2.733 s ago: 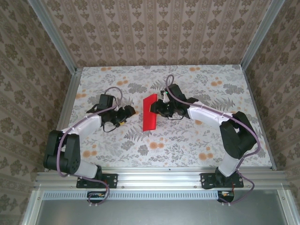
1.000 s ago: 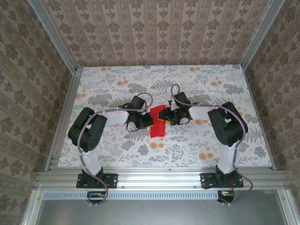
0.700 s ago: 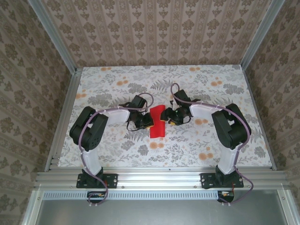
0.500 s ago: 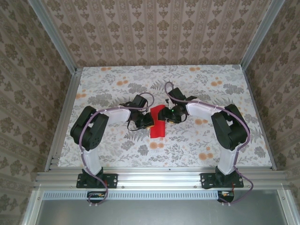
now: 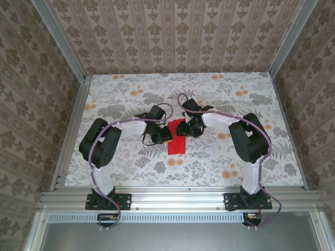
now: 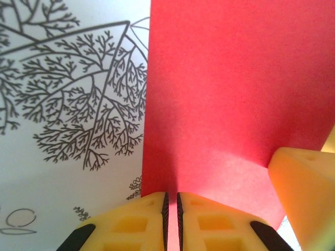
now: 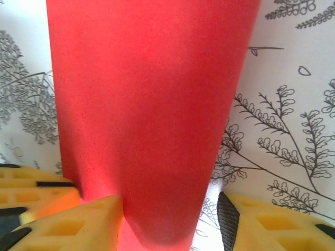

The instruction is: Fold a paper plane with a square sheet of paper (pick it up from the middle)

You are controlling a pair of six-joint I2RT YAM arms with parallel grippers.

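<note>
Top external: folding is at an early stage, far from finished.
Folded to a narrow strip, the red paper (image 5: pixel 176 144) lies at the worktop (image 5: pixel 235 157) middle. Left wrist: left end effector (image 6: pixel 171 201) nearly closed, seemingly pinching the paper's edge. Right wrist: right end effector (image 7: pixel 168 205) half open astride the paper; nose and wings are not yet made.

Seen from above, the left claw (image 5: pixel 166 137) and the right claw (image 5: pixel 183 129) overlap the sheet of paper (image 5: pixel 177 145) at its left side and right side, hiding its outline there. The fingers are too small to tell apart. In the left wrist view the sheet runs past the top and right edges. The left claw's fingers, all but together, are cut off at the bottom, and whether they nip any paper cannot be told. In the right wrist view the sheet's far end passes the top edge. Its near end drops out of view between the right claw's parted fingers, hiding any contact there.
</note>
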